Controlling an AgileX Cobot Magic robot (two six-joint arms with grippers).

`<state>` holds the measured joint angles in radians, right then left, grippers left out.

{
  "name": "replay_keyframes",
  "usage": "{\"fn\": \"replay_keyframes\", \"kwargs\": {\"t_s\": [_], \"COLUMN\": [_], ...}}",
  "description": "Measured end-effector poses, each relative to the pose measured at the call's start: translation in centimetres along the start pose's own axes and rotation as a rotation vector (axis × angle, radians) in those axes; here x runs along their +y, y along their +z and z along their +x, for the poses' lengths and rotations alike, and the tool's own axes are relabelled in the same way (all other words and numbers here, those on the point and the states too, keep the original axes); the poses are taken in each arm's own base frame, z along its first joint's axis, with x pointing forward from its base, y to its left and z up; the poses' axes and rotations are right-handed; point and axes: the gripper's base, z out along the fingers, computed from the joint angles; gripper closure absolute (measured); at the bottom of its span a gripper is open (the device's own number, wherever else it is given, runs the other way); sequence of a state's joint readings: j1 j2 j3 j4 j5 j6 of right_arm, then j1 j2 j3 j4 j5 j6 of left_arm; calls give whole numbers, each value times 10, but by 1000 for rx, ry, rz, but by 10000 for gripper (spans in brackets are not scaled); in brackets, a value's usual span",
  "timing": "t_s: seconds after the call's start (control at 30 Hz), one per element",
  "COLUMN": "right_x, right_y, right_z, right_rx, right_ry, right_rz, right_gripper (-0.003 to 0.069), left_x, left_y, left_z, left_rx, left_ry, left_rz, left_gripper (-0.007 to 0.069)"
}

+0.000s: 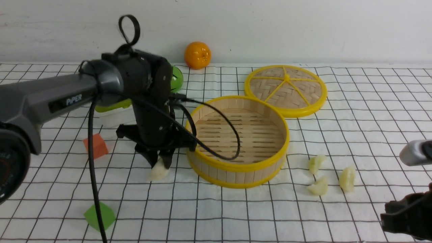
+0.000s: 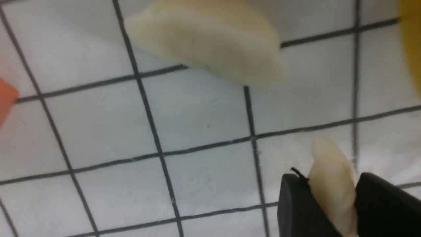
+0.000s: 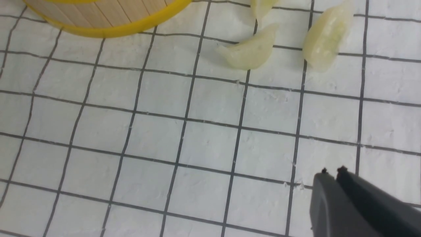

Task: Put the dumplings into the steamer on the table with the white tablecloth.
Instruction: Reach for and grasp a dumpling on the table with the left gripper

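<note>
The steamer (image 1: pixel 238 175) stands mid-table on the white tablecloth (image 1: pixel 236 216); its slatted floor is bare. My left gripper (image 1: pixel 161 164) is just left of the steamer, pointing down and shut on a dumpling (image 1: pixel 158 172) close to the cloth. In the left wrist view the gripper (image 2: pixel 329 179) pinches that dumpling (image 2: pixel 329 158), and a second dumpling (image 2: pixel 210 42) lies on the cloth beyond it. Three dumplings (image 1: pixel 317 163) (image 1: pixel 319 186) (image 1: pixel 347 178) lie right of the steamer, also in the right wrist view (image 3: pixel 250 51) (image 3: pixel 324 36). My right gripper (image 3: pixel 332 171) is shut and empty, above the cloth short of them.
The flat woven lid (image 1: pixel 286 89) lies behind the steamer to the right. An orange (image 1: pixel 197 55) sits at the back wall. An orange cube (image 1: pixel 96 145), a green cube (image 1: pixel 100 216) and a white tub with a green lid (image 1: pixel 113 111) are on the left.
</note>
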<state>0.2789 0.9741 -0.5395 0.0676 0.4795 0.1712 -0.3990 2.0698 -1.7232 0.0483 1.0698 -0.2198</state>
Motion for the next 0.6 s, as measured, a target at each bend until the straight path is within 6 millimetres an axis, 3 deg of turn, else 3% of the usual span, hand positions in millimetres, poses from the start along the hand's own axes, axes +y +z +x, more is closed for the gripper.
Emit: {"fn": "replay_keyframes", "kwargs": {"t_s": [0.13, 0.27, 0.37, 0.47, 0.6], "right_x": [0, 0, 0, 0, 0], "right_y": [0, 0, 0, 0, 0], "right_z": [0, -2, -2, -2, -2], "right_rx": [-5, -20, -23, -24, -24], "right_ry": [0, 0, 0, 0, 0], "right_rz": [-1, -4, -4, -4, -4], "right_gripper": [620, 617, 613, 611, 608], "left_x": [-7, -28, -46, -56, -53], "left_y": [-58, -86, -74, -39, 12], "left_z": [-22, -40, -50, -58, -63], "left_rx": [-182, -297, -326, -319, -274], "left_ry": [-38, -127, -174, -227, -351], "left_rz": [101, 341, 462, 469, 404], "left_gripper": [410, 417, 420, 420, 420]}}
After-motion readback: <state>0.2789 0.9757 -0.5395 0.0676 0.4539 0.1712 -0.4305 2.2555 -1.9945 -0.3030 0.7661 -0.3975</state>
